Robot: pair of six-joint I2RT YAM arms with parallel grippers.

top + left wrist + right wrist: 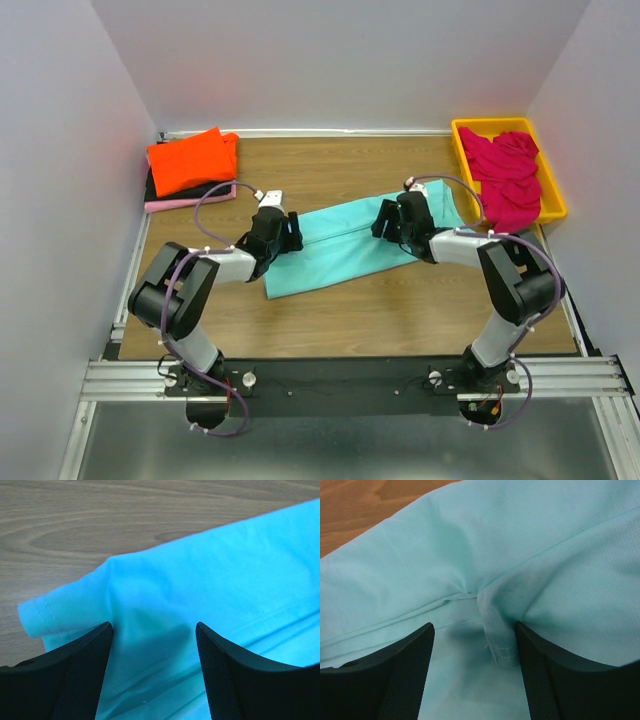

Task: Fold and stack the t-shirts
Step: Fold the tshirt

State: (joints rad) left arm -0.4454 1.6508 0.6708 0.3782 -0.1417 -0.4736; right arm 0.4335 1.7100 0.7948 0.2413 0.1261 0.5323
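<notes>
soft turquoise t-shirt (pixel 340 250), folded strip; left gripper (pixel 153 626), right gripper (pixel 474 626) spread wide, gripping nothing.

no readable text, labels, or numbers

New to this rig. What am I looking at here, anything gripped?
Two robot arms stand at a wooden table. The wide picture looks down from above; the other two come from wrist cameras, each showing its black fingers. A turquoise cloth t-shirt lies partly folded mid-table. A folded orange-red cloth shirt tops a stack back left; magenta cloth lies in a yellow plastic tray back right. The left gripper and right gripper stand open over the turquoise shirt, holding nothing.
</notes>
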